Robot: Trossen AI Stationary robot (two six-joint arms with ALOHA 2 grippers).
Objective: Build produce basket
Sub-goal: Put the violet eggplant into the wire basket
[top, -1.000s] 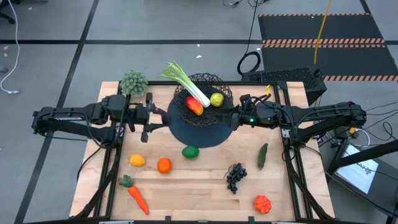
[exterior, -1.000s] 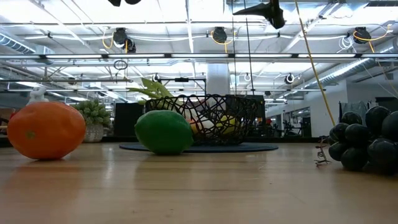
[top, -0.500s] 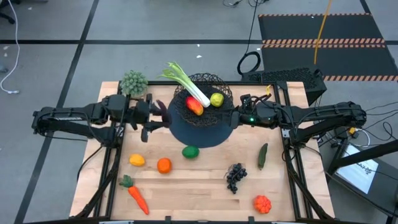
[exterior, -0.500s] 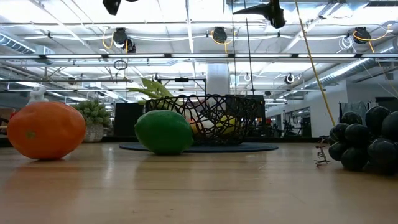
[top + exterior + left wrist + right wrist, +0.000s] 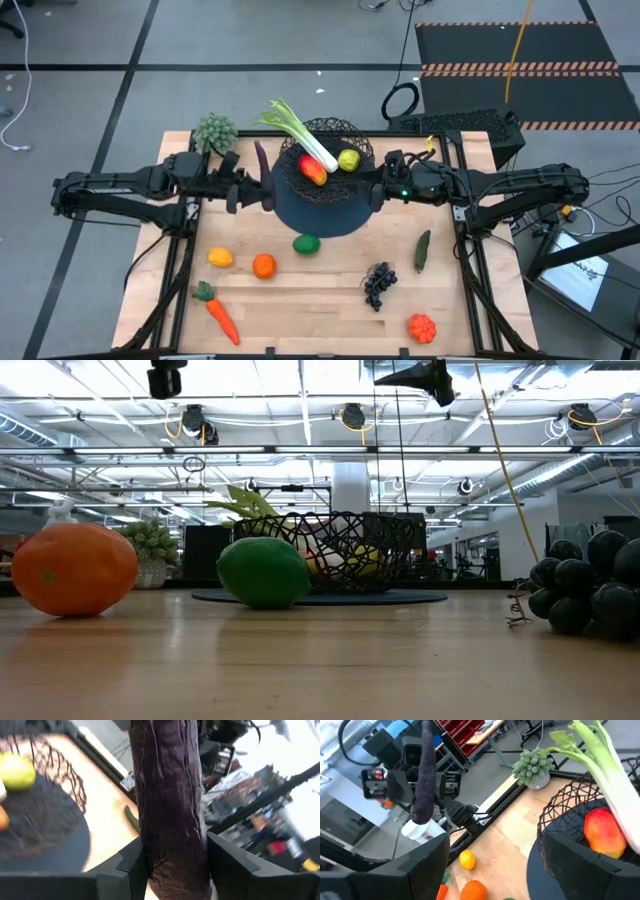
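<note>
The black wire basket (image 5: 332, 133) stands on a dark round mat (image 5: 320, 215) at the table's far middle. It holds a leek (image 5: 300, 135), a mango (image 5: 313, 170) and a yellow-green fruit (image 5: 348, 159). My left gripper (image 5: 255, 192) is just left of the mat, shut on a long dark purple vegetable (image 5: 262, 160). My right gripper (image 5: 374, 190) hangs open over the mat's right edge, beside the basket (image 5: 570, 805), and holds nothing. Lime (image 5: 306, 243), orange (image 5: 263, 265), lemon (image 5: 220, 258), carrot (image 5: 220, 315), grapes (image 5: 378, 283), cucumber (image 5: 422, 250) and a red fruit (image 5: 422, 327) lie on the table. My left gripper pinches the purple vegetable between its two fingers (image 5: 132, 865), around its lower half (image 5: 172, 845). The fingers come level from the table's left and lie across it. The vegetable leans well over toward the table's far side, lifted clear of the table, as the right wrist view (image 5: 423, 775) shows.
A fuzzy grey-green clump (image 5: 215, 131) stands at the far left corner. The loose produce is spread over the near half of the table. The low view shows the lime (image 5: 263, 572) and orange (image 5: 72, 568) in front of the basket (image 5: 350, 550).
My left gripper has rolled at the wrist. The purple vegetable, which stood about upright, now leans well over toward the table's far side. My right gripper has kept still.
</note>
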